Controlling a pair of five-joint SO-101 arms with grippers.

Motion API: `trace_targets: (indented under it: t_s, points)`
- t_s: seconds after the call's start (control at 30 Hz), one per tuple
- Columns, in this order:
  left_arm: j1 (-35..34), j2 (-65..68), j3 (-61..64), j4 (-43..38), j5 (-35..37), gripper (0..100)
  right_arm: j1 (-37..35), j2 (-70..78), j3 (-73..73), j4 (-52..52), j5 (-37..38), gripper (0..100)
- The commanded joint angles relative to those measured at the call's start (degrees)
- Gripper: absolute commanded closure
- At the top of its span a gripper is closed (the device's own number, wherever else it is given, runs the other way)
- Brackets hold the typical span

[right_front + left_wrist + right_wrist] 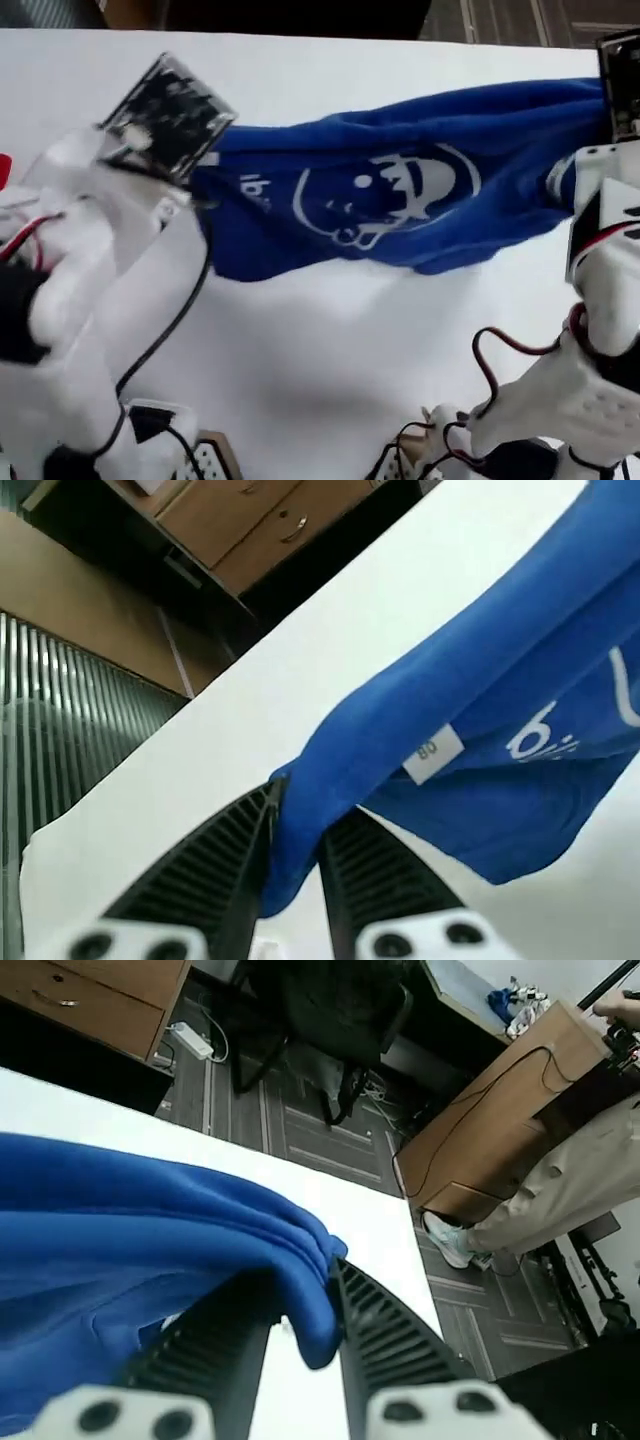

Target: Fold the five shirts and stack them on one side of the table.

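Observation:
A blue shirt (400, 200) with a white round print hangs stretched across the white table (330, 350), lifted at both ends. My left gripper (295, 855) is shut on the shirt's (480, 720) left end, cloth pinched between its black ribbed fingers (215, 855); a small white tag (432, 752) shows on the fabric. My right gripper (305, 1310) is shut on the shirt's (130, 1230) right end, with a fold of cloth hanging between its fingers (385, 1330). In the high view the left arm (120, 210) stands at the left and the right arm (605, 230) at the right edge.
Wires (500, 360) and arm bases crowd the table's near edge. A small red thing (4, 170) peeks in at the far left. Beyond the table stand wooden drawers (260, 525), a dark chair (330, 1020) and a person's legs (530, 1200) on the floor.

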Motion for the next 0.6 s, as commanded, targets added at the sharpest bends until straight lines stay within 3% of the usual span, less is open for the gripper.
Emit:
trace_targets:
  t_s: [0.0,0.23,0.57]
  points:
    - [-1.32,-6.07,3.21,0.88,-0.26,98,1.45,-3.47,-1.05,0.75,0.53,97.6]
    - [-1.76,-18.64,13.32,0.88,-2.29,98,1.63,-17.19,12.22,0.84,1.05,97.6]
    - [-9.32,-25.14,18.51,0.79,-2.73,98,1.54,-36.62,32.26,0.84,3.52,97.6]
